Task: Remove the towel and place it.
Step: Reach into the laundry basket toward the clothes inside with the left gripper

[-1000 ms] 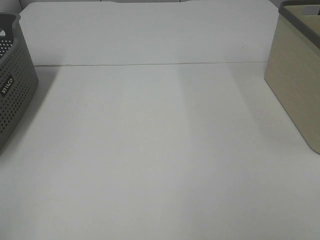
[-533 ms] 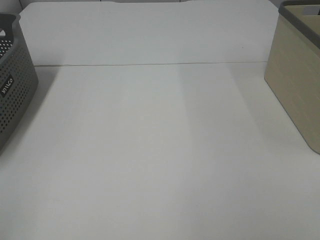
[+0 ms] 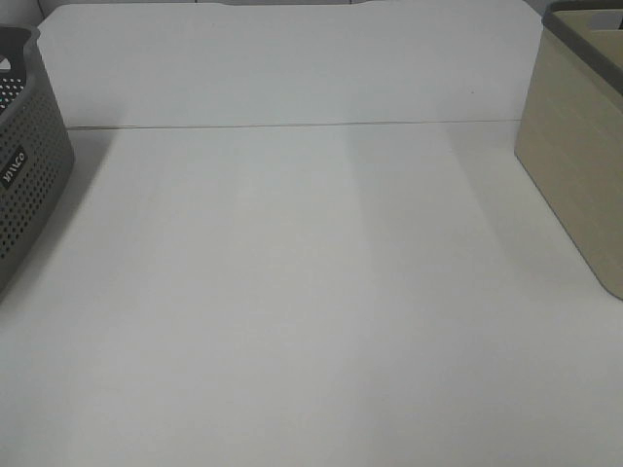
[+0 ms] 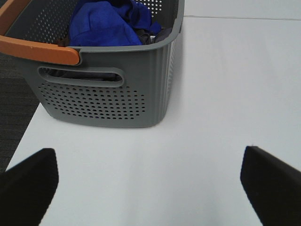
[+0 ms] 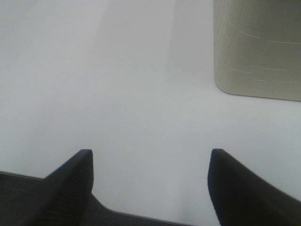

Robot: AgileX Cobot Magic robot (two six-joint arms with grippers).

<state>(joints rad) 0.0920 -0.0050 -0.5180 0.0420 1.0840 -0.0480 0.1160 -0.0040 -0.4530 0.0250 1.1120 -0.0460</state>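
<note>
The towel (image 4: 106, 23) is seen bunched inside the grey basket (image 4: 103, 94), not yet lifted; the left gripper (image 4: 148, 188) is held short of that basket, jaws released and empty, as with the right gripper (image 5: 150, 186); a reach over the rim is likely called for next.

Through the middle the white table (image 3: 311, 292) lies wide and bare, with plenty of room to pass from front to back and side to side. What stands in the way is at the edges: a grey basket (image 3: 24, 185) on the left and a beige bin (image 3: 584, 165) on the right, well apart. The grey basket is open on top, though an orange handle (image 4: 37, 49) rests along one rim and the towel (image 4: 106, 23) is heaped inside.
</note>
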